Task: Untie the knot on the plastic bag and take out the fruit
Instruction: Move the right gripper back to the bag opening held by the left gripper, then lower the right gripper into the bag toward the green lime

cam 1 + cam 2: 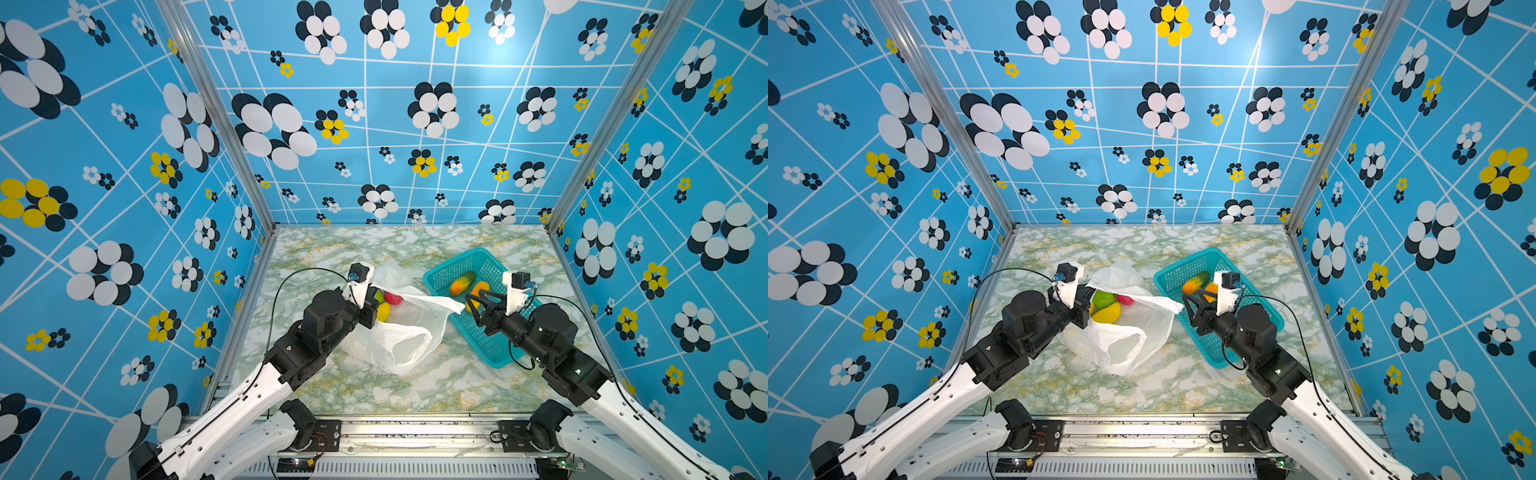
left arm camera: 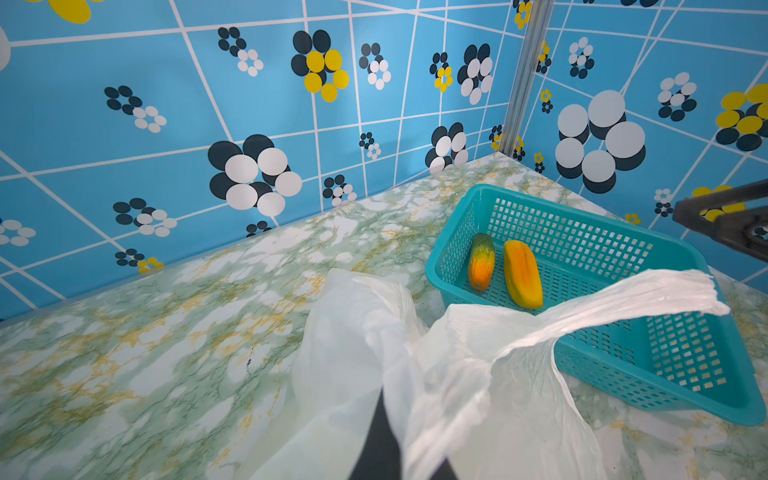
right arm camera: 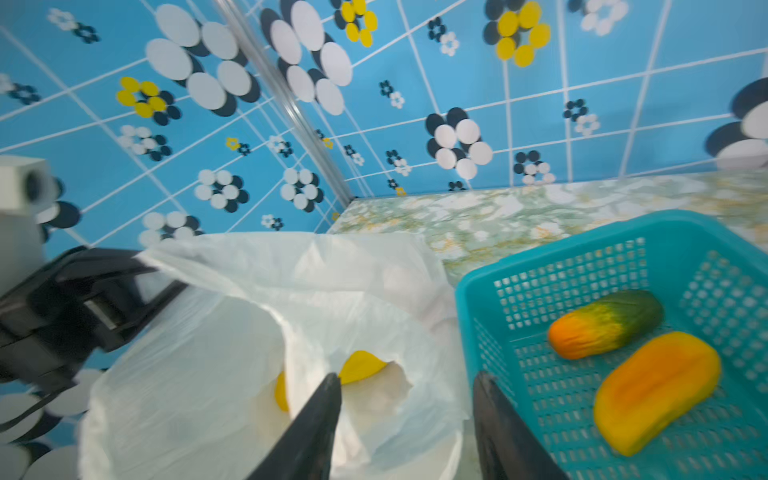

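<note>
The white plastic bag (image 1: 399,336) lies open on the table in both top views, its two loop handles apart; no knot shows. Inside it are a green fruit (image 1: 1104,298), a pinkish-red one (image 1: 1125,299) and a yellow one (image 1: 1108,312). My left gripper (image 1: 370,305) is shut on the bag's left rim (image 2: 457,374). My right gripper (image 3: 407,376) hangs open and empty over the bag's right handle tip (image 1: 457,307), beside the basket. Beside my left gripper the yellow fruit (image 3: 361,368) shows through the bag's mouth.
A teal mesh basket (image 1: 490,353) stands right of the bag and holds an orange-green oblong fruit (image 1: 462,282) and an orange-yellow one (image 1: 480,291). The bag's handle sticks out in the air above the basket's left rim (image 2: 623,266). Blue patterned walls close in the marbled table (image 1: 415,386).
</note>
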`<action>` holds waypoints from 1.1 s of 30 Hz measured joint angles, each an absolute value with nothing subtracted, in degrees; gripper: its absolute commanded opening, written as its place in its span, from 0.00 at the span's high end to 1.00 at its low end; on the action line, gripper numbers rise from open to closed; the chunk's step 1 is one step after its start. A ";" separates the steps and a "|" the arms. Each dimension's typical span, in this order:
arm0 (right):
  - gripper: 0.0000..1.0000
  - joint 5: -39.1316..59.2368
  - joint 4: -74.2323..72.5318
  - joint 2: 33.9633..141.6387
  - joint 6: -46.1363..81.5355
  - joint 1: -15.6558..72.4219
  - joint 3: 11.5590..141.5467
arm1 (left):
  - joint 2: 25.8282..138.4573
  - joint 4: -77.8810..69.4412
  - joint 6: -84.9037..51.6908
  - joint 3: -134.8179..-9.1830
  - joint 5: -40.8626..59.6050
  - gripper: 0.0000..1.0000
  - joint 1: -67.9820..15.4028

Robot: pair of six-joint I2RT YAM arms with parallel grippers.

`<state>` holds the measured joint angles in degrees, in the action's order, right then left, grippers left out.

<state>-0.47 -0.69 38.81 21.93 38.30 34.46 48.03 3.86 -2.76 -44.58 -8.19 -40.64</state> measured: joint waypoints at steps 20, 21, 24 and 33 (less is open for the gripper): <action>0.42 4.16 -12.43 57.76 9.93 56.10 30.46 | 47.94 4.27 -2.94 -44.58 -8.19 1.00 -40.64; 0.41 3.97 -11.81 53.95 8.95 56.97 29.30 | 48.01 4.27 -2.94 -44.58 -8.19 1.00 -40.64; 0.49 3.07 -9.52 42.33 7.03 58.11 25.85 | 48.31 4.29 -2.94 -44.66 -8.19 1.00 -40.69; 0.67 3.53 -3.62 38.48 7.20 58.13 24.71 | 48.31 4.23 -2.94 -44.88 -8.16 1.00 -40.82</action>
<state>3.53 -3.62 38.48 7.20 58.13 24.71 48.31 4.23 -2.94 -44.88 -8.16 -40.82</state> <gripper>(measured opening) 0.362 0.040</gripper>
